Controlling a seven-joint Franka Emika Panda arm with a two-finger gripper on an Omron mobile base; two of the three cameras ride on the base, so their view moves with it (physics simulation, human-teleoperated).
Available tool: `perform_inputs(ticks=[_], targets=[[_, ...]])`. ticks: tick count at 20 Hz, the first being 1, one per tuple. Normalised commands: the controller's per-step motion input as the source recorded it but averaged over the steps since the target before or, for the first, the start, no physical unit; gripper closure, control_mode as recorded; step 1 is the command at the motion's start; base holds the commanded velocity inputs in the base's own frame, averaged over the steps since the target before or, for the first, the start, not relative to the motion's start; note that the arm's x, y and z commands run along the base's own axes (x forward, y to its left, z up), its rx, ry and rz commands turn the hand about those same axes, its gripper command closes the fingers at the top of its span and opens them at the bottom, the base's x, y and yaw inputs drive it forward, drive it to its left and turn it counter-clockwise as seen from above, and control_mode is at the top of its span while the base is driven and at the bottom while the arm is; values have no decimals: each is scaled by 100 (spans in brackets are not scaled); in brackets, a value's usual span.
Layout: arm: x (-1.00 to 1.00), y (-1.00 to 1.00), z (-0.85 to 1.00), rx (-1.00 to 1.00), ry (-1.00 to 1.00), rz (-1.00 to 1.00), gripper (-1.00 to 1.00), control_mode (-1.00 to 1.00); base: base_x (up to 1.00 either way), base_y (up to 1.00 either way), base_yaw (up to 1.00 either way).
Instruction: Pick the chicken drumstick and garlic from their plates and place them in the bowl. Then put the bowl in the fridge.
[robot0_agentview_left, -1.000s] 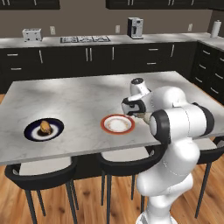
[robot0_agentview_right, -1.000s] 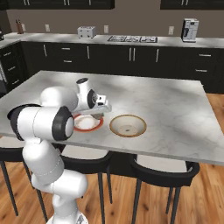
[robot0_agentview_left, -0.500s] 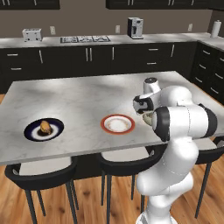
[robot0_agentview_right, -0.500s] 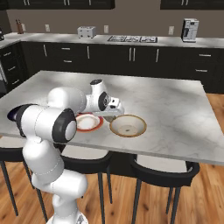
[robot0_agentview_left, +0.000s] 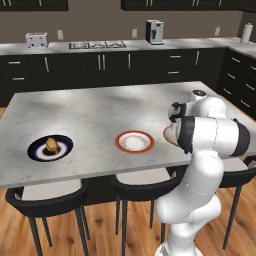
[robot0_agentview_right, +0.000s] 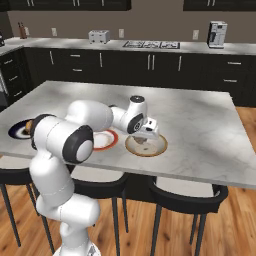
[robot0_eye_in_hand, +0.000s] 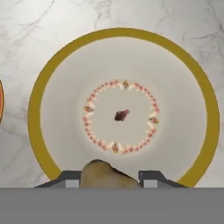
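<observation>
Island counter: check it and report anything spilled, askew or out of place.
Nothing stands out. The navy plate lies flat with the chicken drumstick on it, the red-rimmed plate sits flat on the counter, and the gripper holds the garlic above the upright bowl. No spills.

A pale marble island (robot0_agentview_left: 100, 115) stands over black stools (robot0_agentview_left: 50, 200) and a wood floor (robot0_agentview_right: 210, 235), with dark cabinets (robot0_agentview_right: 150, 62), a toaster (robot0_agentview_right: 99, 36) and a coffee machine (robot0_agentview_right: 216, 34) along the grey back wall.

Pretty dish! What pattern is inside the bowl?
A ring of small red-orange marks around a dark centre spot in the bowl, best in the hand view.
</observation>
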Motion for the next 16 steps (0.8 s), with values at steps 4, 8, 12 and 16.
perform_inputs(ticks=[4, 8, 12, 16], targets=[[5, -20, -24, 3, -1, 0, 100, -100, 0, 0, 0], [22, -1, -24, 0, 0, 0, 100, -100, 0, 0, 0], [28, 0, -22, -2, 0, 0, 100, -100, 0, 0, 0], [18, 0, -29, 0, 3, 0, 100, -100, 0, 0, 0]])
